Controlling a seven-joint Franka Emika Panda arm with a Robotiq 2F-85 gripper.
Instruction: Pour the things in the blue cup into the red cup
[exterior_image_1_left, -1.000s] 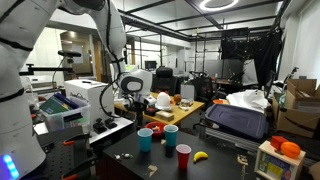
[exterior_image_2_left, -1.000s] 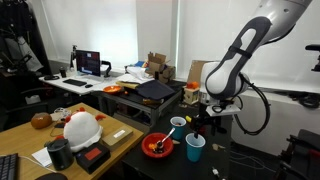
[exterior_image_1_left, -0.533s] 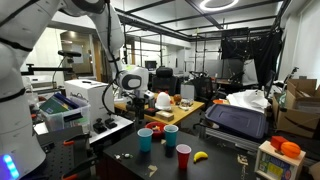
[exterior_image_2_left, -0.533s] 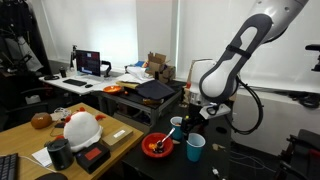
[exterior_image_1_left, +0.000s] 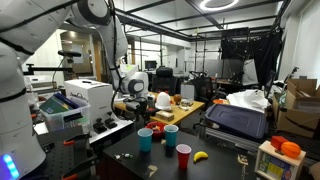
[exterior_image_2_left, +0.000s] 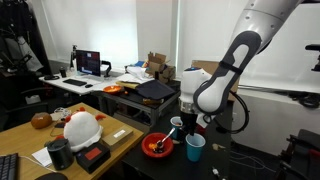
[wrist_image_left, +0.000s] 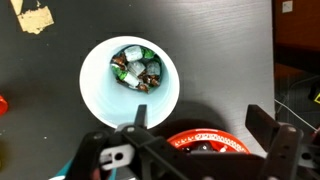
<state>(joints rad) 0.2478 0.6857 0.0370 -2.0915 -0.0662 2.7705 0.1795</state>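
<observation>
In an exterior view the blue cup (exterior_image_1_left: 145, 139) stands on the black table beside a paler teal-grey cup (exterior_image_1_left: 171, 135), with the red cup (exterior_image_1_left: 183, 157) nearer the front. From the opposite side the blue cup (exterior_image_2_left: 195, 148) sits right of a red bowl (exterior_image_2_left: 157, 146), and the red cup partly shows behind my gripper. My gripper (exterior_image_2_left: 186, 120) hangs open just above the pale cup (exterior_image_2_left: 177, 125). In the wrist view the gripper (wrist_image_left: 200, 112) holds nothing. The red bowl (wrist_image_left: 195, 140) lies under its fingers. Beyond is a pale cup (wrist_image_left: 130, 80) holding several small things.
A banana (exterior_image_1_left: 200, 155) lies right of the red cup. A white plush toy (exterior_image_2_left: 80, 128) rests on the wooden desk, and a black case (exterior_image_1_left: 238, 120) stands behind the table. A scrap of tape (wrist_image_left: 33, 17) sticks to the tabletop.
The arm has swung sideways and lower over the cups and the bowl. The jaws have stayed open and nothing on the table has moved.
</observation>
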